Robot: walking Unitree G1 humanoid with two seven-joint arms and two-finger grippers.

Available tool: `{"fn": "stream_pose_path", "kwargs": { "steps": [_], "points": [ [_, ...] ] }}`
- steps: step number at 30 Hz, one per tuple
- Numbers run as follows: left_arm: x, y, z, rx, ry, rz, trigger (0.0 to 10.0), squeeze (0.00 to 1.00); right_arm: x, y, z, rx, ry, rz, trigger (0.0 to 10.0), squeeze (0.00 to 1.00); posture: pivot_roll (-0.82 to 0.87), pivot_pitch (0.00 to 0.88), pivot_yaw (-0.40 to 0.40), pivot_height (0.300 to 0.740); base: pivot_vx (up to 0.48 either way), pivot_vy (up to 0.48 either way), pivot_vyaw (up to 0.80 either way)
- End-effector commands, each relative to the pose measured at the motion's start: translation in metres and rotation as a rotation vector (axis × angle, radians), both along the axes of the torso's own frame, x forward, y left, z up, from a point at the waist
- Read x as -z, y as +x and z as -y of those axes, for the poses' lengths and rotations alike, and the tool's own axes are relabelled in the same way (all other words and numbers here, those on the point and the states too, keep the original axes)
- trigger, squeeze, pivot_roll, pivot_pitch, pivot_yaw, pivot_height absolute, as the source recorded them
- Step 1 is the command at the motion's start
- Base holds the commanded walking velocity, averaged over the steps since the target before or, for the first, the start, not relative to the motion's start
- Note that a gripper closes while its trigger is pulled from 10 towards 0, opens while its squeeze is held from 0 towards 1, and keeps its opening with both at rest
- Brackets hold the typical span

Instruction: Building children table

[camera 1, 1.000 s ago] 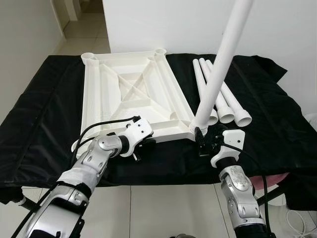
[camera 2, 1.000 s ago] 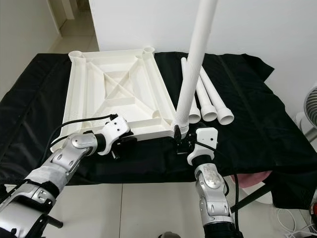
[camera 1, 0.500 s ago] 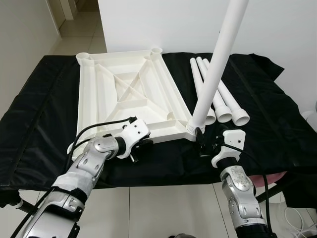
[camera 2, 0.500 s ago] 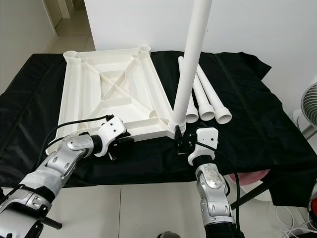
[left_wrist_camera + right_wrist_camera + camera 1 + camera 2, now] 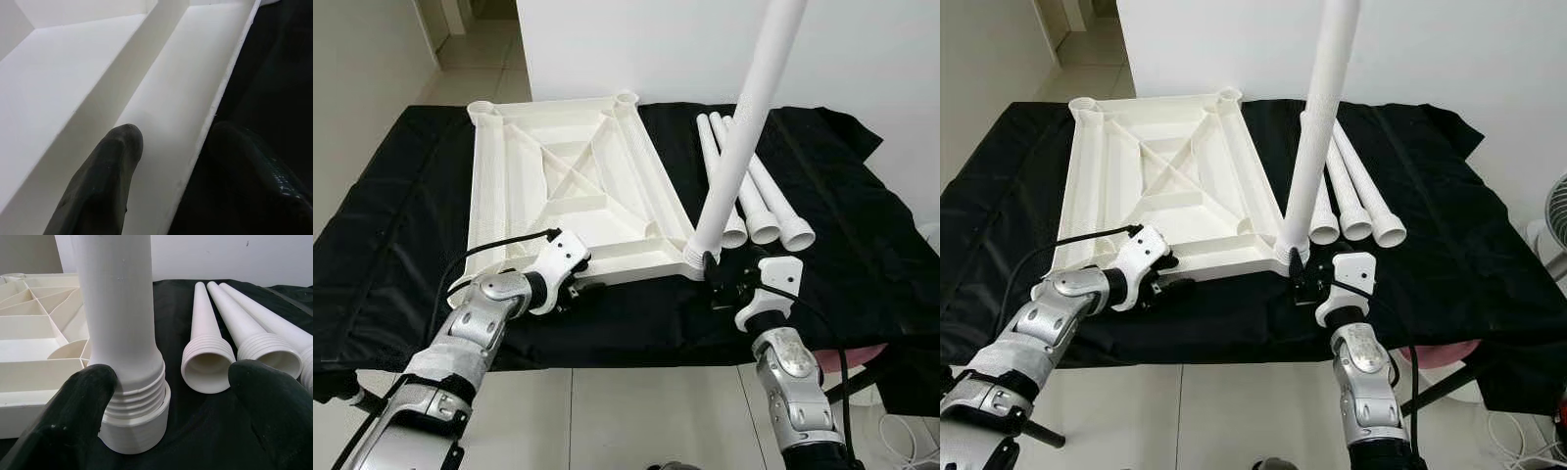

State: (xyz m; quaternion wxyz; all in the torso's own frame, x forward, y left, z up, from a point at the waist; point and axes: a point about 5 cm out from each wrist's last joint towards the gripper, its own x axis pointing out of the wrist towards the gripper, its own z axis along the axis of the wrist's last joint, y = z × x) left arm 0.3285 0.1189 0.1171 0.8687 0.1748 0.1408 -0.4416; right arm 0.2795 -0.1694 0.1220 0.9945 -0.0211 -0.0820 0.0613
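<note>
- Lying upside down on the black-draped worktop (image 5: 401, 245): one white plastic tabletop (image 5: 568, 191), ribbed underside up, with round leg sockets at its corners.
- Tabletop position: left of centre on the worktop, its long sides running away from the robot.
- Standing leg (image 5: 744, 117): one white tapered tube, threaded end seated in the near right corner socket (image 5: 134, 423) of the tabletop, leaning slightly to the right as it rises.
- Spare legs (image 5: 759, 191): three white tubes, lying side by side on the cloth just right of the tabletop, their flared threaded ends towards the robot.
- Right end effector (image 5: 717, 281): at the base of the standing leg, fingers spread apart. In the right wrist view one finger (image 5: 73, 406) touches the leg's threaded collar; the other sits apart in front of the spare legs. Nothing is clamped.
- Left end effector (image 5: 1157, 287): at the near edge of the tabletop, about midway along it. In the left wrist view one finger (image 5: 105, 181) lies inside the edge channel, the other outside over the cloth, so the fingers straddle the rim with gaps on both sides, released.
- Surroundings: pale tiled floor (image 5: 607, 411) below the worktop, white wall (image 5: 636, 44) behind it.
</note>
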Motion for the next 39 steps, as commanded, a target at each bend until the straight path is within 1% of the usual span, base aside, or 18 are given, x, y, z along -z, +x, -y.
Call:
{"fn": "stream_pose_path", "kwargs": {
  "steps": [1, 2, 5, 9, 14, 19, 23, 29, 30, 32, 39],
  "points": [
    [-0.005, 0.002, 0.003, -0.011, -0.012, 0.015, 10.0, 0.00, 0.006, 0.002, -0.002, -0.002, 0.001, -0.030, 10.0, 0.00, -0.07, 0.034, 0.008, 0.740, 0.000, 0.000, 0.00],
    [-0.005, 0.002, 0.003, -0.011, -0.012, 0.015, 10.0, 0.00, 0.006, 0.002, -0.002, -0.002, 0.001, -0.030, 10.0, 0.00, -0.07, 0.034, 0.008, 0.740, 0.000, 0.000, 0.00],
    [-0.010, 0.002, 0.011, 0.010, -0.034, 0.022, 10.0, 0.00, 0.006, 0.002, -0.002, -0.002, -0.001, -0.030, 10.0, 0.00, -0.07, 0.032, 0.007, 0.740, 0.000, 0.000, 0.00],
    [-0.012, 0.004, 0.017, 0.014, -0.037, 0.032, 10.0, 0.00, 0.005, 0.003, -0.001, -0.001, -0.003, -0.026, 10.0, 0.00, -0.08, 0.023, 0.011, 0.740, 0.000, 0.000, 0.00],
    [-0.014, 0.002, 0.023, 0.043, -0.050, 0.034, 10.0, 0.00, 0.004, 0.004, -0.001, 0.001, -0.004, -0.024, 10.0, 0.00, -0.07, 0.021, 0.011, 0.740, 0.000, 0.000, 0.00],
    [-0.008, -0.003, 0.033, 0.063, -0.053, 0.022, 10.0, 0.00, 0.005, 0.005, -0.003, -0.005, -0.001, -0.023, 10.0, 0.00, -0.07, 0.017, 0.013, 0.740, 0.000, 0.000, 0.00],
    [-0.008, -0.003, 0.035, 0.060, -0.055, 0.017, 10.0, 0.00, 0.005, 0.005, -0.003, -0.005, -0.001, -0.022, 10.0, 0.00, -0.07, 0.019, 0.012, 0.740, 0.000, 0.000, 0.00],
    [-0.006, 0.000, 0.038, 0.016, -0.059, 0.006, 10.0, 0.00, 0.005, 0.005, -0.004, -0.004, 0.000, -0.020, 10.0, 0.00, -0.07, 0.022, 0.014, 0.740, 0.000, 0.000, 0.00],
    [-0.006, 0.004, 0.037, -0.036, -0.063, 0.008, 10.0, 0.00, 0.005, 0.005, -0.004, -0.002, 0.002, -0.021, 10.0, 0.00, -0.07, 0.025, 0.016, 0.740, 0.000, 0.000, 0.00],
    [-0.006, 0.006, 0.035, -0.062, -0.058, 0.016, 10.0, 0.00, 0.005, 0.005, -0.004, 0.000, 0.002, -0.021, 10.0, 0.00, -0.07, 0.026, 0.016, 0.740, 0.000, 0.000, 0.00],
    [-0.006, 0.008, 0.034, -0.080, -0.043, 0.032, 10.0, 0.00, 0.005, 0.005, -0.005, 0.002, 0.006, -0.020, 10.0, 0.00, -0.06, 0.026, 0.019, 0.740, 0.000, 0.000, 0.00]
  ]
}}
